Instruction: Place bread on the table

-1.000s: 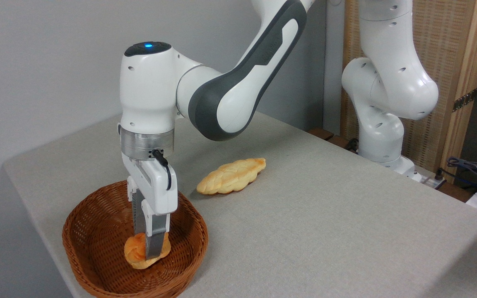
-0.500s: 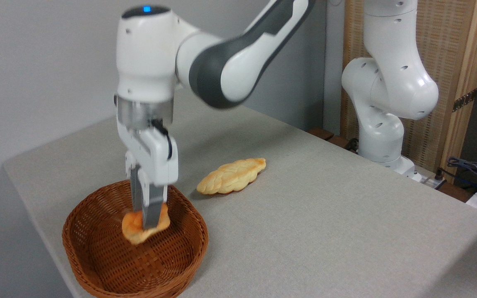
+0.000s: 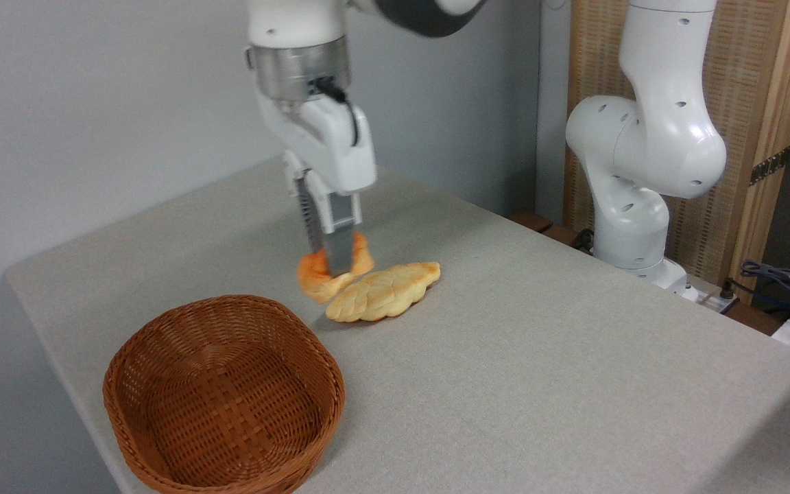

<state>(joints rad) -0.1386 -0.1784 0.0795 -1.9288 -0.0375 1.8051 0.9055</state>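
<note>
Gripper: gripper (image 3: 332,264) points straight down, its two fingers clamped on the bread (image 3: 332,269); the near finger crosses the bun's front, so part of the bun is hidden
Bread, place: held in the air above the table (image 3: 539,357), over its near-left part, by the basket's right rim, clear of the cloth as far as I can judge; it sits directly at the fingertips, so the way to the table is straight down
Bread, axis: the bun hangs a little tilted, its longer side running low-left to high-right across the fingers
Bread, look: small, knotted, glossy orange-golden with paler creases; slightly blurred
Nearest neighbour: braided loaf (image 3: 383,291) lies on the table just beside and slightly behind the bun, overlapping it in this view; whether they touch I cannot tell; a straight drop may land against its left end, so the free cloth toward the far-left corner looks safer
Basket: wicker basket (image 3: 223,394) stands at the near-left corner, low beside the bun, nothing in it
Arm: single arm, base at the table's right edge
</note>
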